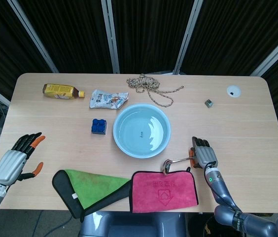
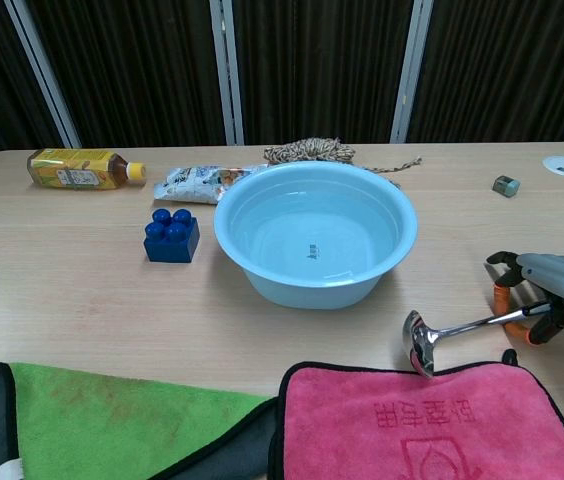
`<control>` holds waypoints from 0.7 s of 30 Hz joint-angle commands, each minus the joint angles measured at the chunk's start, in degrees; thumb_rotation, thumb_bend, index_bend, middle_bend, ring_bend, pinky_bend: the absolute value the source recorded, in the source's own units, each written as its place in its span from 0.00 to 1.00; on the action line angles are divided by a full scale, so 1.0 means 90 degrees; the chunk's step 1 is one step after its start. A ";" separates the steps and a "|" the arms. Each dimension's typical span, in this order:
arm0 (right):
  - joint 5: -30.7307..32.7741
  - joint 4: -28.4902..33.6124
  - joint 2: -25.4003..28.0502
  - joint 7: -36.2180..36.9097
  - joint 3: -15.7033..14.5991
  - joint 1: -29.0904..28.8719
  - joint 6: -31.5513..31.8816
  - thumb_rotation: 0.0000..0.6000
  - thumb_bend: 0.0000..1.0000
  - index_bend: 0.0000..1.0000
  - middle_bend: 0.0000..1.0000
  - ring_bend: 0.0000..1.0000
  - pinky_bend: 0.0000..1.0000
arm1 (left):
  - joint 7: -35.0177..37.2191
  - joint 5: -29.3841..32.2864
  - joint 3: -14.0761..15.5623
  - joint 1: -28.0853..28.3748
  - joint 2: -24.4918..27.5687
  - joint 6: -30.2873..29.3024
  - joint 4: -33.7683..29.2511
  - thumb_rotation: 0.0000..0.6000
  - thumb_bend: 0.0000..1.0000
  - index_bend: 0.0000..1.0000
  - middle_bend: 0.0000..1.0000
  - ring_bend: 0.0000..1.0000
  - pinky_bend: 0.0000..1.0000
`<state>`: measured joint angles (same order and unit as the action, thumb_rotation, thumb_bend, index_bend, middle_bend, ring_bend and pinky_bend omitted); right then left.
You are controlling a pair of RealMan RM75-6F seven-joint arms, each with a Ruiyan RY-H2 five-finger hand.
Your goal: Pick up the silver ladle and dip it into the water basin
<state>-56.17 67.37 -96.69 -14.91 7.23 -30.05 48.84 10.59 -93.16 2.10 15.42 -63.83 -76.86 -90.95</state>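
We see bare bench (image 1: 237,133) between our right hand (image 1: 203,155) and the basin (image 1: 141,131), the pink cloth (image 1: 163,190) flanking it at the near edge.

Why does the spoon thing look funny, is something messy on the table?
Nothing is spilled. The silver ladle looks odd only because the right hand holds its handle, so it hangs tilted with the bowl dipping toward the edge of the pink cloth. The water sits inside the blue basin. The rope is just a loose tangle.

Pale wooden table (image 1: 45,123) before dark ribbed panels (image 1: 144,29) with grey metal posts (image 1: 110,34).
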 commanded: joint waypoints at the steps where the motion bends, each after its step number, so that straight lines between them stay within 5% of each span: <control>1: -0.0025 0.0052 0.0038 -0.0022 0.0001 0.0003 0.0033 1.00 0.38 0.64 0.00 0.00 0.00 | 0.0004 -0.0003 -0.0001 0.0005 -0.0002 0.0005 0.0000 0.83 0.45 0.00 0.00 0.00 0.00; 21: 0.0258 0.1387 0.0888 -0.0845 0.0088 0.0090 0.0698 1.00 0.44 0.69 0.00 0.00 0.00 | 0.0044 -0.0223 0.0082 -0.0008 0.0004 -0.0104 -0.0018 0.83 0.45 0.00 0.00 0.00 0.00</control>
<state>-54.17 79.16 -89.25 -22.02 7.88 -29.34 54.63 10.98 -95.17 2.84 15.35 -63.79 -77.79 -91.11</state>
